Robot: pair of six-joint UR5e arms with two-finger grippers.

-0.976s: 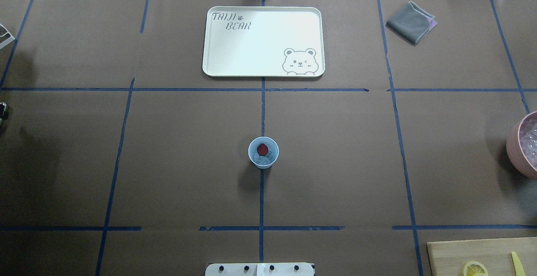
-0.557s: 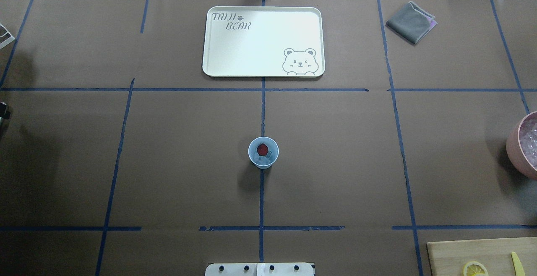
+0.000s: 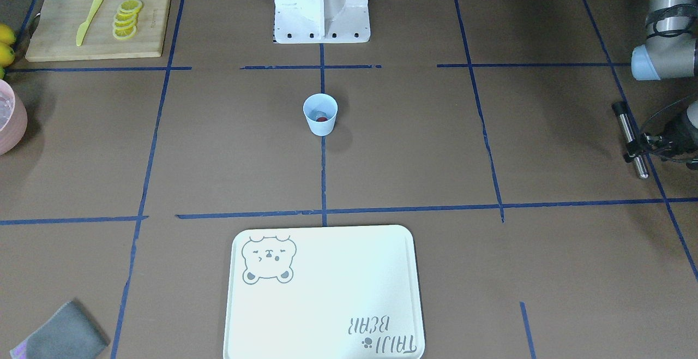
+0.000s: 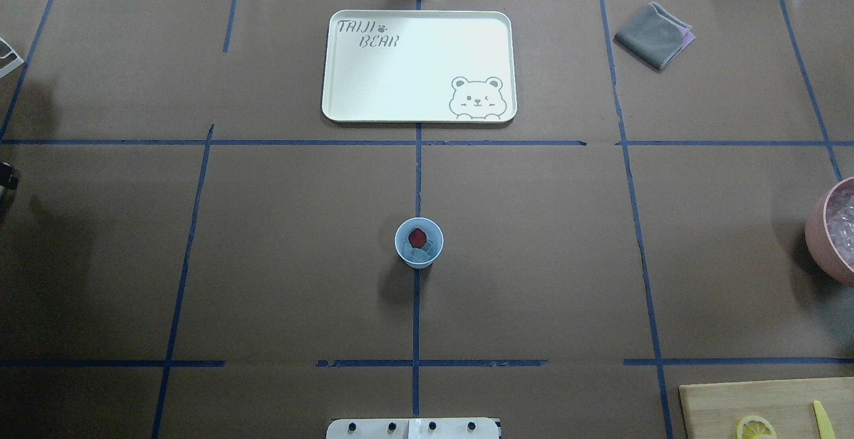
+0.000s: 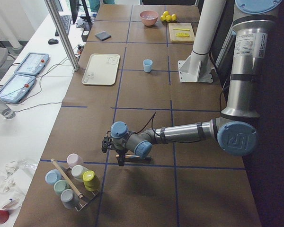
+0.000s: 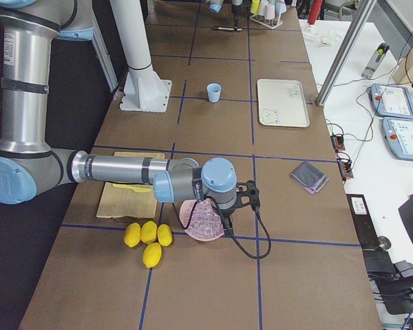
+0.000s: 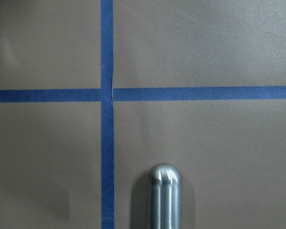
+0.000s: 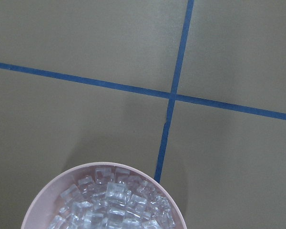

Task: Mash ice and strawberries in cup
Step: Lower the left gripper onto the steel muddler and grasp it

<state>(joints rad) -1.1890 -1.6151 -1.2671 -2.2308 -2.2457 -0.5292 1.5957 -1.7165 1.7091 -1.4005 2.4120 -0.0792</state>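
The light-blue cup (image 4: 419,260) stands at the table's middle on a blue tape line. It holds the red strawberry (image 4: 417,237) and clear ice (image 4: 427,249). It also shows in the front-facing view (image 3: 320,124). My left gripper (image 3: 639,149) is far off at the table's left end, open over a metal muddler rod (image 3: 626,127), whose rounded tip shows in the left wrist view (image 7: 164,200) over the brown paper. My right gripper (image 6: 244,196) hovers at the right end over the pink bowl (image 6: 203,223); I cannot tell if it is open or shut.
The pink bowl (image 8: 105,168) is full of ice cubes. A white bear tray (image 4: 400,59) lies beyond the cup, with a grey cloth (image 4: 654,35) at the far right. A cutting board (image 3: 54,42) carries lemon slices and a yellow knife. A rack of pastel cups (image 5: 71,184) stands near the left gripper.
The bit of the left arm at the overhead view's left edge has shifted slightly. The cup and its contents have not moved.
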